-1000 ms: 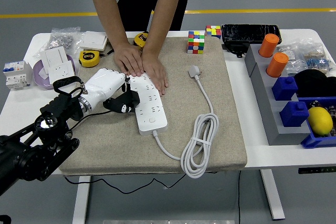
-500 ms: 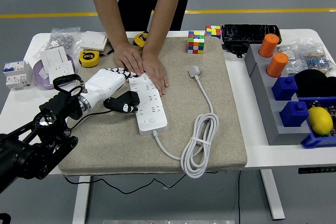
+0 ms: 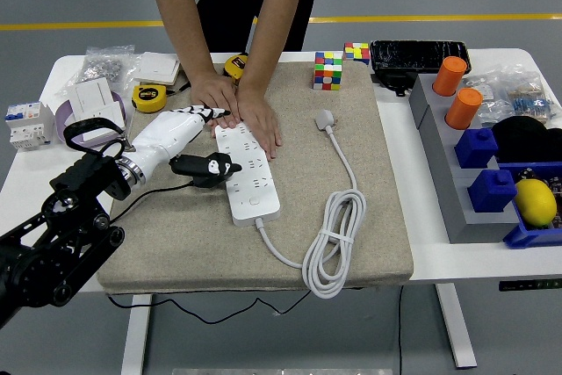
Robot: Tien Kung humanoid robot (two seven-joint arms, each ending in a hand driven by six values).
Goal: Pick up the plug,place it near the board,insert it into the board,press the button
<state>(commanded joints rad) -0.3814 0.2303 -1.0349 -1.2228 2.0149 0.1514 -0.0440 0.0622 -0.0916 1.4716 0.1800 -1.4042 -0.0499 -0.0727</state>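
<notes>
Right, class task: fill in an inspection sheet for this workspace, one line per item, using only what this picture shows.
Surface: white table with a beige mat.
Job's things: white power strip on the mat; plug on the black cable at its left.
Clutter: tape measures, cubes, bins of blocks at the right.
Hands: left hand beside the strip's left edge, fingers spread, holding nothing; right hand nothing seen.
Cables: white cord coiled near the mat's front.
Surroundings: a person's hands press on the strip's far end.
</notes>
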